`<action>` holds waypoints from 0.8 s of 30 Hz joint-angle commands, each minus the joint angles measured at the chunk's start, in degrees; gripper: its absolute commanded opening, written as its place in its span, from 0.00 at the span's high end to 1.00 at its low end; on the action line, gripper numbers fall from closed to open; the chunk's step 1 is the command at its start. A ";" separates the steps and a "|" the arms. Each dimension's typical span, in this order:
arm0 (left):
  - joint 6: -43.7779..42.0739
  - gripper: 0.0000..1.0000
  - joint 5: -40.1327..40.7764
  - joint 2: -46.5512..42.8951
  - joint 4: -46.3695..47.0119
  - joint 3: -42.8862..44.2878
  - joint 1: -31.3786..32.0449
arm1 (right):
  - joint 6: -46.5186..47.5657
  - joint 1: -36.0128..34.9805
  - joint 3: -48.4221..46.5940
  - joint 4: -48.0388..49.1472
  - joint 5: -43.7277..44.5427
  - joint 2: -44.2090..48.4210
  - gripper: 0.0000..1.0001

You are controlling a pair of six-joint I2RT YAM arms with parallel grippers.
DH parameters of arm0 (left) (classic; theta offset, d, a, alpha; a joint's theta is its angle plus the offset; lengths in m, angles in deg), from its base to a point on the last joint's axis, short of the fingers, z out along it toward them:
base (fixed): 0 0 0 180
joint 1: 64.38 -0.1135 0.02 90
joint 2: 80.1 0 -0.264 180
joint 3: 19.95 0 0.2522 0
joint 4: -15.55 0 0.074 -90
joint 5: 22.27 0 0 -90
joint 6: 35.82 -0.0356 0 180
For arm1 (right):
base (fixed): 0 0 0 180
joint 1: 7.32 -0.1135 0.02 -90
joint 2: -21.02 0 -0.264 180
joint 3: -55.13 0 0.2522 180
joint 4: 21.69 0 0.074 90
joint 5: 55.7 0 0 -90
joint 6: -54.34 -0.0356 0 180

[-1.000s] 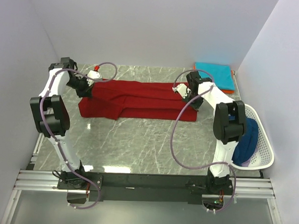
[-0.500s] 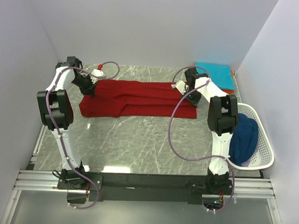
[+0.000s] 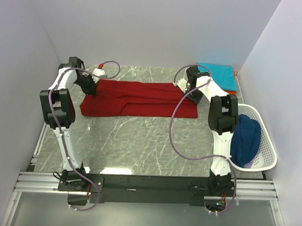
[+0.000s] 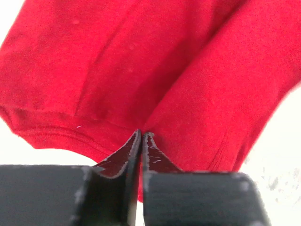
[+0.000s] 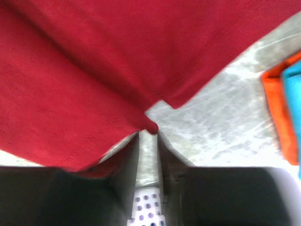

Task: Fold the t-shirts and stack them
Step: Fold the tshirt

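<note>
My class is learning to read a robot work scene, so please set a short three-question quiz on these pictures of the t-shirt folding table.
1. True or false: the navy blue cloth t-shirt lies in the white plastic mesh basket.
2. What peeks out beneath the folded teal cloth t-shirt? A) a grey towel B) a folded orange cloth t-shirt C) the basket
3. Short answer: which garment do the left gripper and right gripper meet at opposite ends?

Key: 1 true; 2 B; 3 the dark red cloth t-shirt, laid out long on the grey marble table.
</note>
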State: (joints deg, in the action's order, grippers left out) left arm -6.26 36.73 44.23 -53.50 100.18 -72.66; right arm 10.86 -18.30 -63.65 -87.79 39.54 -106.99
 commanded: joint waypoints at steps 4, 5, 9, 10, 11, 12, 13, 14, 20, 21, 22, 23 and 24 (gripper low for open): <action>12.01 0.64 0.77 -2.86 10.28 -1.25 -1.57 | -5.38 2.89 -6.95 -2.41 -0.39 -0.06 0.45; 13.06 0.54 -0.71 -3.39 9.50 -1.86 -2.18 | -6.61 3.51 -8.53 -3.46 -1.71 0.91 0.44; 17.37 0.48 -6.32 -5.76 3.36 -3.35 -7.27 | -12.67 6.32 -9.78 -9.70 -10.66 3.81 0.43; 17.73 0.48 -7.31 -6.38 1.95 -5.19 -8.15 | -15.03 7.19 -8.73 -11.72 -14.08 4.34 0.43; 17.99 0.47 -7.75 -6.91 1.42 -6.42 -8.86 | -16.28 7.55 -7.76 -12.34 -16.03 5.21 0.43; 19.65 0.47 -7.84 -8.56 1.85 -8.00 -10.08 | -17.33 7.90 -6.62 -12.61 -17.52 5.57 0.43; 20.27 0.47 -8.37 -9.54 2.37 -9.76 -10.79 | -19.43 8.25 -5.39 -12.61 -18.93 5.92 0.43; 20.63 0.47 -8.72 -10.33 2.72 -12.99 -11.32 | -20.41 8.69 -3.12 -12.61 -21.73 5.93 0.44; 19.32 0.42 -10.21 -13.85 4.57 -22.77 -13.61 | -25.34 9.75 3.05 -8.93 -25.54 4.88 0.44; 18.18 0.40 -10.30 -13.85 4.49 -23.57 -13.79 | -25.78 10.10 3.41 -8.40 -25.80 4.52 0.44; 18.08 0.36 -10.39 -13.85 5.44 -24.88 -13.79 | -25.95 10.19 3.85 -8.14 -26.06 4.08 0.44; 18.26 0.35 -10.22 -13.68 6.15 -25.41 -13.79 | -26.39 10.37 4.20 -7.87 -26.15 3.47 0.44; 18.08 0.35 -10.39 -13.59 6.77 -25.85 -13.87 | -26.66 10.72 4.29 -7.52 -26.41 3.38 0.44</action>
State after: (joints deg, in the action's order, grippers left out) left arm 12.86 29.12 32.41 -48.38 75.70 -86.67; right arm -12.81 -8.51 -59.49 -97.15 16.15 -103.21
